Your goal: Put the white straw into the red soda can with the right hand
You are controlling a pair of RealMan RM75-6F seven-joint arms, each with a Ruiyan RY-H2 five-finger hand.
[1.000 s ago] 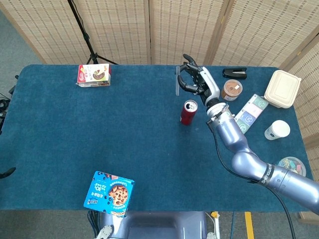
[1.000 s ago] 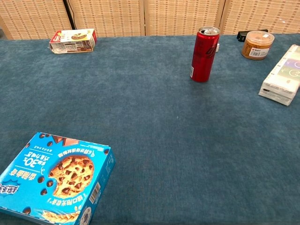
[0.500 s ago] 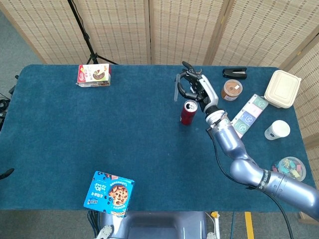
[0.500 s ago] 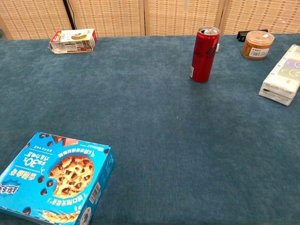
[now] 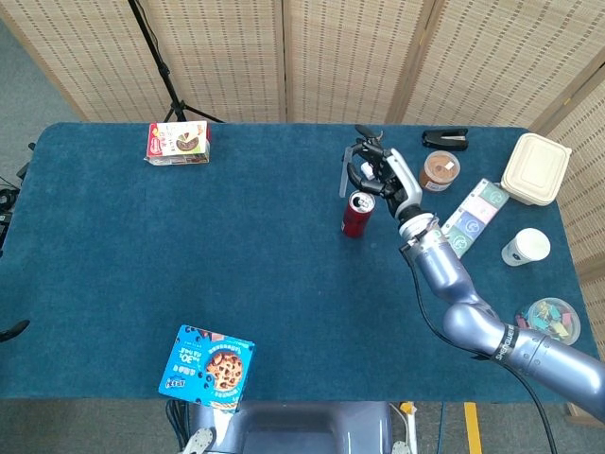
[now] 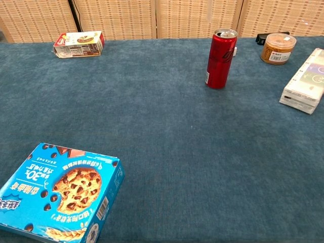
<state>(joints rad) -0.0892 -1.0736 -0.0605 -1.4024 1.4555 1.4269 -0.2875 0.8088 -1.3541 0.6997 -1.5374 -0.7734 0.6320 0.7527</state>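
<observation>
The red soda can [image 5: 356,214] stands upright on the blue table, also seen in the chest view as a tall red can [image 6: 220,58] with an open top. My right hand [image 5: 378,175] hovers just behind and above the can, pinching the white straw [image 5: 344,177], which hangs nearly upright a little to the left of the can's mouth. The straw's lower end is above and beside the can top, not inside it. The chest view shows neither hand. Only a fingertip of my left hand appears, at the head view's left edge.
A brown-lidded jar [image 5: 440,170], a black stapler [image 5: 445,139], a pastel box [image 5: 473,214], a beige clamshell container [image 5: 535,168] and a white cup [image 5: 525,247] crowd the right side. A snack box [image 5: 178,143] lies far left; a blue cookie box [image 5: 207,368] near front.
My right hand has moved down and slightly right with the straw, bringing it nearer to the can's top.
</observation>
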